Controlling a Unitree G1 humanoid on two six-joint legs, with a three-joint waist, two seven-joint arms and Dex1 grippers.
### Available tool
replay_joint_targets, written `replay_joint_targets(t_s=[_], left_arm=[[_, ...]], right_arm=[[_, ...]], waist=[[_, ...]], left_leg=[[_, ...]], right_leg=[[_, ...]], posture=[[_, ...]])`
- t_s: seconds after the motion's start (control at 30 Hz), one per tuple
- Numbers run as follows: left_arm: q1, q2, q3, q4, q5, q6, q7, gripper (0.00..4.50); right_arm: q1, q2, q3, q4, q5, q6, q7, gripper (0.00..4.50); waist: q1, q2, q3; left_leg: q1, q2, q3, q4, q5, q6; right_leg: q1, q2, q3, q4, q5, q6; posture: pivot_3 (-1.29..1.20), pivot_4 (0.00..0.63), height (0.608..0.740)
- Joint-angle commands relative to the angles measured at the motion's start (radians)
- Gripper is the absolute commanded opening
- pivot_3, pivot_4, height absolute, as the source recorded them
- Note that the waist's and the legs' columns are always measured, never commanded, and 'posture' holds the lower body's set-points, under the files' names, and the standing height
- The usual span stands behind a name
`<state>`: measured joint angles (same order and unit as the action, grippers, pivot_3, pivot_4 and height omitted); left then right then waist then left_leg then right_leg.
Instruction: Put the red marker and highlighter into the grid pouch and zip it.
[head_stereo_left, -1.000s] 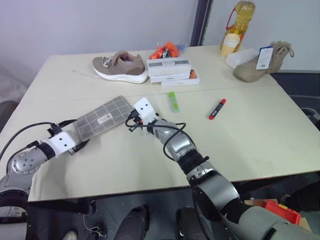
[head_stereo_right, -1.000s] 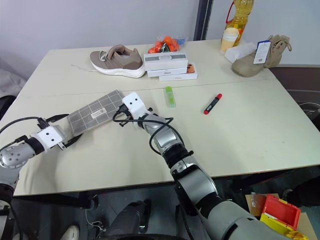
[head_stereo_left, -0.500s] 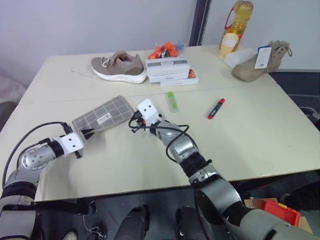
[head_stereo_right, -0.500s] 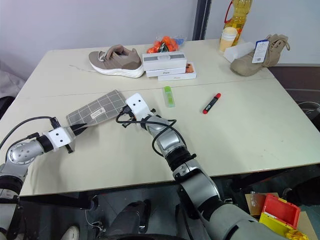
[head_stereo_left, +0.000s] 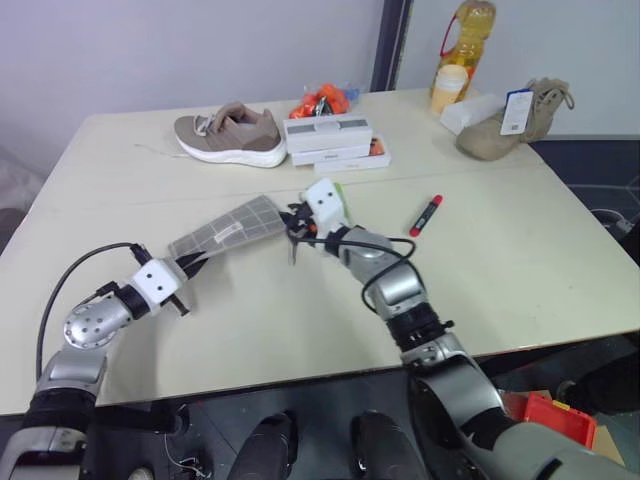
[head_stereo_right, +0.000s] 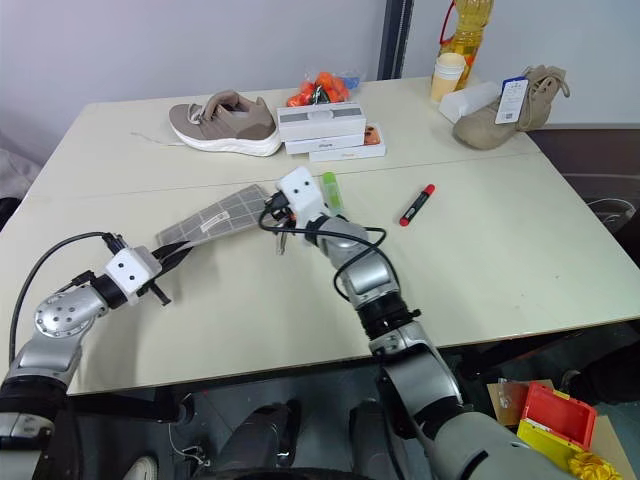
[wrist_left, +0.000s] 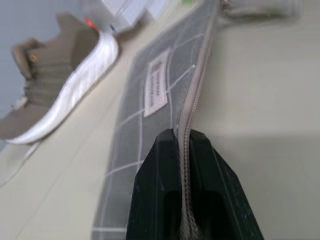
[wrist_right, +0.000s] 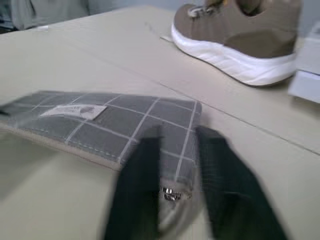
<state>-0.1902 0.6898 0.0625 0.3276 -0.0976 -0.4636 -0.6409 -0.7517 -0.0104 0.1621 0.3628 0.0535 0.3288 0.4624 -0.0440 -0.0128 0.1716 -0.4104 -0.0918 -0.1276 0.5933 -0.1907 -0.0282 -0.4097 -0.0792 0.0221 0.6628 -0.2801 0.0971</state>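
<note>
Now left tool (wrist_left: 184, 150) clamps pouch (head_stereo_left: 232, 227) edge, right tool (wrist_right: 172, 165) parted at zipper pull; next, unzip

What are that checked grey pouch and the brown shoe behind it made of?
The grid pouch looks like matte woven fabric, going by its stitched zipper edge and sewn label. The shoe seems a soft suede-like or textile upper on a smooth white, probably rubber or foam, sole.

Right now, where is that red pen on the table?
The red marker lies flat on the table, on the robot's right, untouched, past the right gripper and the highlighter, nearer than the tan boot.
</note>
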Motion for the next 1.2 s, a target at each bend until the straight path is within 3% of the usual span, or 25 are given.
replay_joint_targets(t_s=[0.03, 0.13, 0.47, 0.57, 0.73, 0.77, 1.0, 1.2], left_arm=[[0.039, -0.046, 0.022, -0.177, -0.018, 0.138, 0.069, 0.0], [0.064, -0.1, 0.014, -0.268, -0.014, 0.219, 0.106, 0.0], [0.068, -0.163, -0.005, -0.329, 0.002, 0.273, 0.106, 0.0], [0.067, -0.169, -0.007, -0.327, 0.008, 0.269, 0.104, 0.0], [0.068, -0.174, -0.006, -0.323, 0.017, 0.268, 0.107, 0.0], [0.067, -0.176, -0.007, -0.321, 0.021, 0.269, 0.111, 0.0], [0.044, -0.228, -0.029, -0.365, 0.029, 0.342, 0.137, 0.0], [0.023, -0.281, -0.068, -0.43, 0.036, 0.435, 0.164, 0.0]], right_arm=[[0.026, -0.031, -0.035, -0.136, 0.05, 0.104, 0.019, 2.8], [0.059, -0.061, -0.046, -0.213, 0.077, 0.202, 0.03, 4.29], [0.05, -0.056, -0.056, -0.176, 0.06, 0.276, -0.041, 4.29], [0.037, -0.05, -0.063, -0.157, 0.061, 0.26, -0.051, 2.94], [0.037, -0.053, -0.042, -0.17, 0.057, 0.249, -0.039, 0.3], [0.04, -0.054, -0.033, -0.178, 0.053, 0.248, -0.034, 0.1], [0.072, -0.086, 0.162, -0.314, -0.007, 0.233, 0.063, 0.1], [0.063, -0.074, 0.257, -0.366, -0.038, 0.234, 0.099, 0.1]], waist=[[0.0, 0.0, 0.0], [-0.001, 0.0, 0.0], [0.002, 0.0, 0.0], [0.002, 0.0, 0.0], [0.002, 0.0, 0.0], [0.002, 0.0, 0.0], [0.002, 0.0, 0.0], [0.004, 0.0, 0.0]], left_leg=[[0.0, 0.0, 0.0, 0.0, 0.0, 0.0], [0.0, 0.0, 0.0, 0.0, 0.0, 0.0], [0.0, 0.0, 0.001, 0.0, 0.0, 0.0], [0.0, 0.0, 0.001, 0.0, 0.0, 0.0], [0.0, 0.0, 0.001, 0.0, 0.0, 0.0], [0.0, 0.0, 0.001, 0.0, 0.0, 0.0], [0.0, 0.0, 0.001, 0.0, 0.0, 0.0], [0.0, 0.0, 0.0, 0.002, 0.0, 0.0]], right_leg=[[0.0, 0.0, 0.0, 0.0, 0.0, 0.0], [0.0, 0.0, 0.0, 0.0, 0.0, 0.0], [0.0, 0.0, 0.0, 0.0, 0.0, 0.0], [0.0, 0.0, 0.0, 0.0, 0.0, 0.0], [0.0, 0.0, 0.0, 0.0, 0.0, 0.0], [0.0, 0.0, 0.0, 0.0, 0.0, 0.0], [0.0, 0.0, -0.001, 0.0, 0.0, 0.0], [0.001, 0.0, -0.001, 0.0, 0.0, 0.0]], posture=[[0.0, 0.15, 0.74], [0.0, 0.15, 0.74], [0.0, 0.15, 0.74], [0.0, 0.15, 0.74], [0.0, 0.15, 0.74], [0.0, 0.15, 0.74], [0.0, 0.15, 0.74], [0.0, 0.15, 0.74]])
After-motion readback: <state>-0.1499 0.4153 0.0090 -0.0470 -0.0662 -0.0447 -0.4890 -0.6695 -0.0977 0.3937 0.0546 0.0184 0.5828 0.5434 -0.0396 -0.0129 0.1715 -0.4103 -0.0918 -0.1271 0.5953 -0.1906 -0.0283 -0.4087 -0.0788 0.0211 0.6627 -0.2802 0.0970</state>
